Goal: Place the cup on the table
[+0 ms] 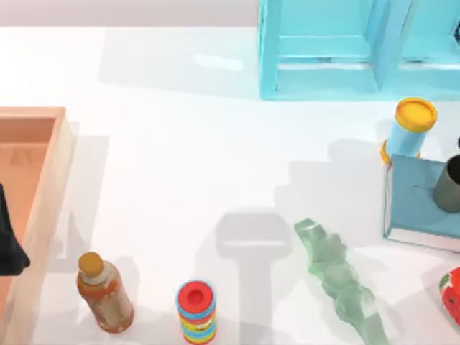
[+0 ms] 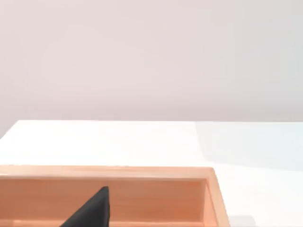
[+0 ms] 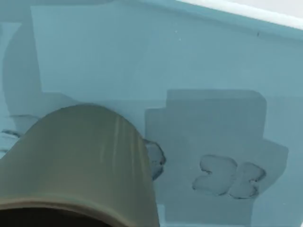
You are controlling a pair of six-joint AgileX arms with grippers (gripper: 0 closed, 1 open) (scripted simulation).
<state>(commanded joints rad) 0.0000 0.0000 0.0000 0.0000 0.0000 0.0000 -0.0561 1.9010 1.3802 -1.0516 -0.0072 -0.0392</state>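
The dark olive-grey cup (image 1: 449,185) stands on a light-blue book (image 1: 415,201) at the right edge of the white table (image 1: 180,158). Its curved wall (image 3: 80,161) looms close in the right wrist view, with the book's blue cover (image 3: 213,61) just behind it. My left gripper (image 1: 10,241) hangs parked at the far left over the wooden tray (image 1: 43,194). A dark tip of it (image 2: 92,210) pokes in front of the tray's wall (image 2: 142,189) in the left wrist view.
A light-blue cylinder with a yellow lid (image 1: 411,129) stands just behind the book. A blue shelf unit (image 1: 345,47) is at the back right. Along the front are an orange-capped bottle (image 1: 104,291), a rainbow-striped cylinder (image 1: 196,310), a translucent green object (image 1: 338,277) and a red item (image 1: 451,295).
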